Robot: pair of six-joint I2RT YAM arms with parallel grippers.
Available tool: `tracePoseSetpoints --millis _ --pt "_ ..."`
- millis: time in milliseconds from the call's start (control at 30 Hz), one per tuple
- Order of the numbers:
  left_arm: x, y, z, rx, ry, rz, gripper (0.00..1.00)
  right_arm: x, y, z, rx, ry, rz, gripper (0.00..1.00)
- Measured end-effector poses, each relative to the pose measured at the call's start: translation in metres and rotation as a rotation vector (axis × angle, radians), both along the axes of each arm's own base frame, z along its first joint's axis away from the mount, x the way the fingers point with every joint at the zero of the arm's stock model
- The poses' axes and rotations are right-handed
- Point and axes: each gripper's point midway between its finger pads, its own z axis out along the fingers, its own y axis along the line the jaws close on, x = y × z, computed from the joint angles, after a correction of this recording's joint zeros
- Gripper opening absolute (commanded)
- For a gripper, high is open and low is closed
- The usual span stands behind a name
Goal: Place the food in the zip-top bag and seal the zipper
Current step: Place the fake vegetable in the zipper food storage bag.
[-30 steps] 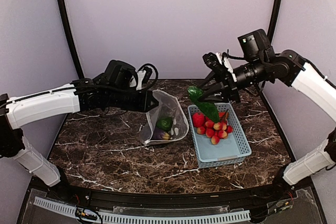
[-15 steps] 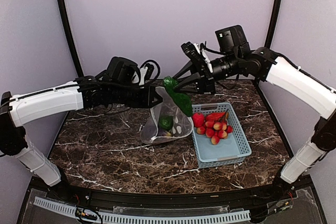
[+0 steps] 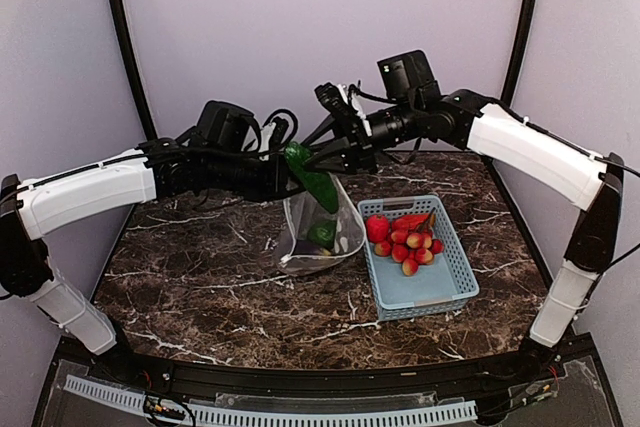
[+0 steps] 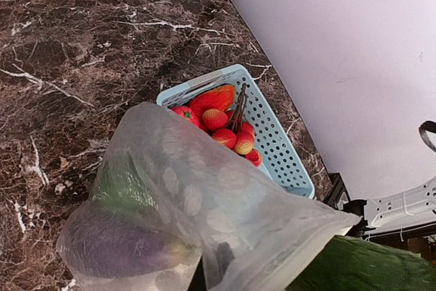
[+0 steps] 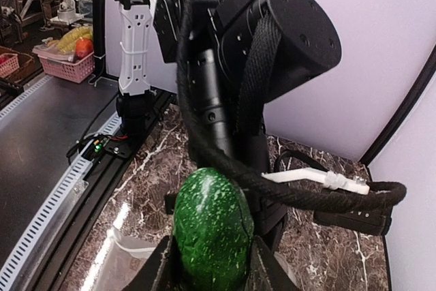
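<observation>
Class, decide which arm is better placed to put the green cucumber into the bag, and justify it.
Right: the right end effector grips the cucumber at the zip-top bag's mouth; the left end effector holds the bag's edge.

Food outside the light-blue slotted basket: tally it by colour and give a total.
Green: 2, the long green cucumber held in the right gripper and a round green piece inside the clear white-dotted zip-top bag
Dark purple: 1, the dark purple eggplant inside the bag
Total: 3 that show
</observation>
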Motion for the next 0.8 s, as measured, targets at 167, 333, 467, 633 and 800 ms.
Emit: tracePoseSetpoints --millis 167,333,467,633,800 --pt "-0.001 0.000 0.001 -0.021 0.029 -0.004 0.01 0.014 0.004 -0.016 -0.030 -0.037 -0.048 0.62" --pt "0.003 0.004 0.002 -0.037 0.046 0.005 0.01 0.016 -0.002 -0.026 -0.057 -0.045 -0.094 0.65" --pt "0.007 0.005 0.004 -0.059 0.051 0.011 0.01 0.011 -0.014 -0.025 -0.070 -0.047 -0.135 0.65" --pt "0.009 0.012 0.000 -0.059 0.063 0.019 0.01 -0.004 -0.035 0.001 -0.049 -0.047 -0.172 0.65" --pt "0.014 0.032 0.021 0.053 0.012 0.042 0.01 -0.006 -0.060 0.019 -0.056 -0.017 -0.258 0.63"
